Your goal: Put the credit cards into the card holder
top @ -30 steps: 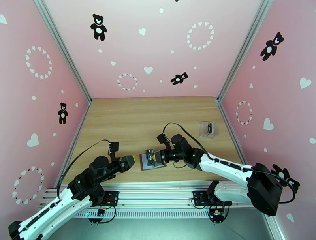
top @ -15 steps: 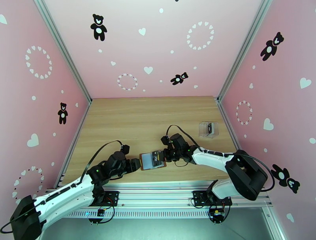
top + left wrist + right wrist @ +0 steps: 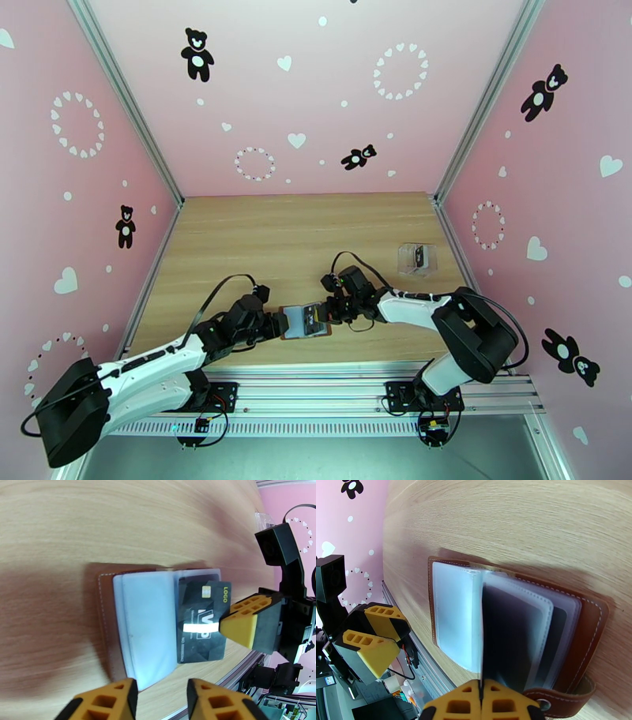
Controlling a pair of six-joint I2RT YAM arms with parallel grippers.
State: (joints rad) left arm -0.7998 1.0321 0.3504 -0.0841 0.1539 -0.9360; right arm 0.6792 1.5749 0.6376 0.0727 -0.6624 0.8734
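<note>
- Right gripper (image 3: 481,702), at the card holder's (image 3: 588,638) near edge: fingers cut off by the bottom edge; the small print on the card (image 3: 505,638) is unreadable.
- Card, left wrist view: the end away from the card holder is hidden behind the right finger (image 3: 249,624); small print blurred.
- Left gripper (image 3: 162,691), below the card holder: fingers cut off by the bottom edge.
- Table (image 3: 47,578) around the card holder: blurred.
- Box (image 3: 416,259), right of the card holder: contents too small to tell.

Overhead rear view, close opposing wrist views, sharing card holder (image 3: 146,630)
</note>
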